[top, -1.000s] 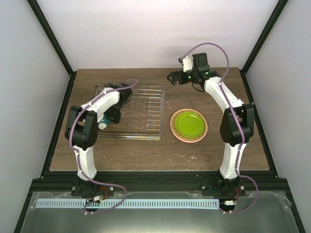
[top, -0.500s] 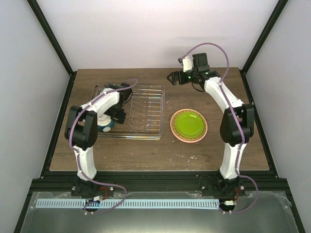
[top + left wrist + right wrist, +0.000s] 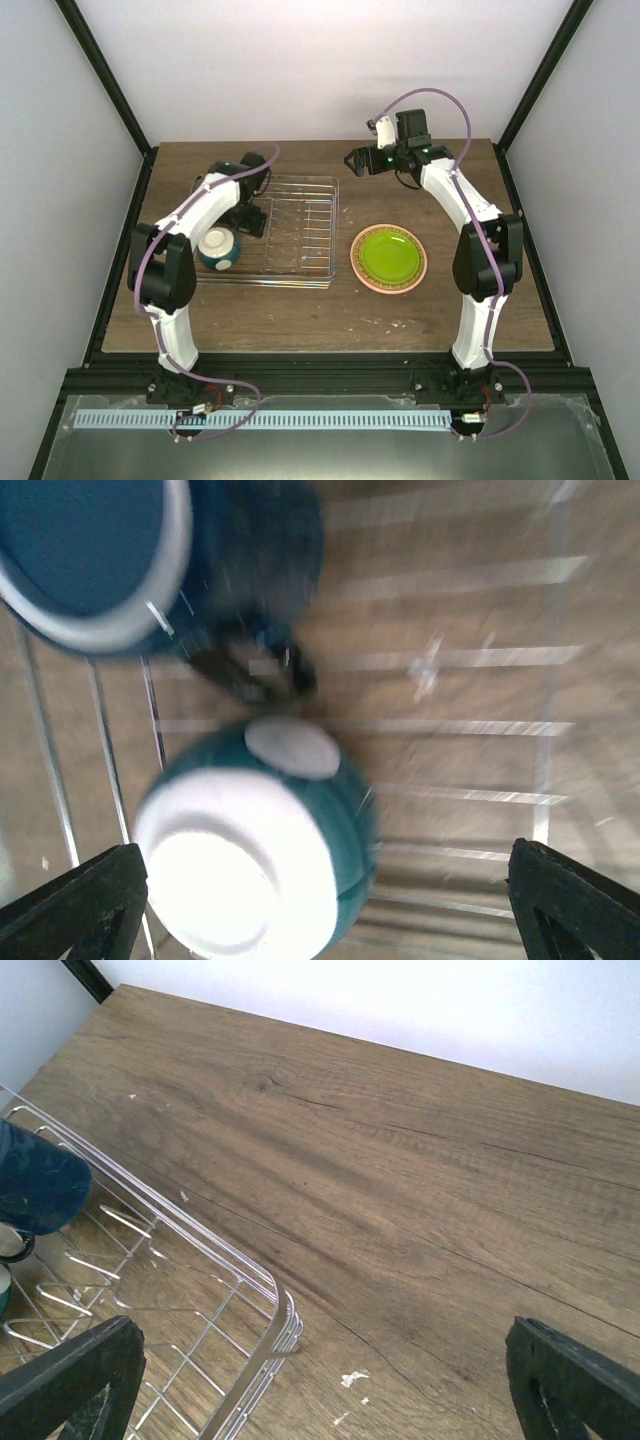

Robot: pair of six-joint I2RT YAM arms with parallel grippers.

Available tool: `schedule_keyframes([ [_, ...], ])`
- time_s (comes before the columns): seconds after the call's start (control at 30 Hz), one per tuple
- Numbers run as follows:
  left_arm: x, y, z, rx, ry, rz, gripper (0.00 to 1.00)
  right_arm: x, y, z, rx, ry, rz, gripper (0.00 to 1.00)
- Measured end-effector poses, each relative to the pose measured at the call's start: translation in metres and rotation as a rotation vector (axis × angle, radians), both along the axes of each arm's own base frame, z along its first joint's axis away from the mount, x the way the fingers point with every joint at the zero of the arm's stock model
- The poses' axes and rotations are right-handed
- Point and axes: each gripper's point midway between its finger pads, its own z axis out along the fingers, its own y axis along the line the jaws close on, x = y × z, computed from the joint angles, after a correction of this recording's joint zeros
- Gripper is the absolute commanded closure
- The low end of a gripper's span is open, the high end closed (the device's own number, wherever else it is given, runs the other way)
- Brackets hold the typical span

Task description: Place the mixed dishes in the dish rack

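The silver dish rack (image 3: 318, 184) stands left of centre on the table. The teal bowl (image 3: 218, 248), white inside, lies tilted in the rack's near left corner. In the left wrist view the bowl (image 3: 250, 860) sits just below the dark blue mug (image 3: 90, 550), both on the rack's bars (image 3: 470, 660). My left gripper (image 3: 252, 218) is open and empty above them. The lime-green plate (image 3: 390, 254) lies on the salmon-pink plate (image 3: 358, 272) right of the rack. My right gripper (image 3: 353, 160) is open and empty over the table behind the rack.
The right wrist view shows the rack's far right corner (image 3: 268, 1322), a part of the mug (image 3: 38, 1185) and bare wooden table (image 3: 420, 1190). Black frame posts and white walls close in the table on three sides.
My left gripper has drawn back towards the far side of the rack. The bowl now rests in the rack. The right arm has not moved.
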Motion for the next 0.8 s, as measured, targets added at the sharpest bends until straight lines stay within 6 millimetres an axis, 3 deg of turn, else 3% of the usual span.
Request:
schedule_keyframes([
  [0.23,0.061,-0.039,0.115,-0.185,-0.349,-0.032,0.0,0.003,-0.014,-0.01,-0.058,0.025,-0.073,0.04],
  [0.33,0.07,-0.059,0.152,-0.267,-0.441,-0.069,0.0,0.001,-0.023,-0.021,-0.092,0.057,-0.12,0.05],
  [0.4,0.072,-0.073,0.167,-0.325,-0.471,-0.096,0.0,-0.007,-0.031,-0.033,-0.119,0.094,-0.149,0.06],
  [0.57,0.077,-0.108,0.179,-0.46,-0.496,-0.173,0.0,-0.051,-0.052,-0.063,-0.182,0.23,-0.21,0.07],
  [0.8,0.082,-0.138,0.151,-0.568,-0.464,-0.238,0.0,-0.093,-0.073,-0.05,-0.189,0.273,-0.297,0.09],
])
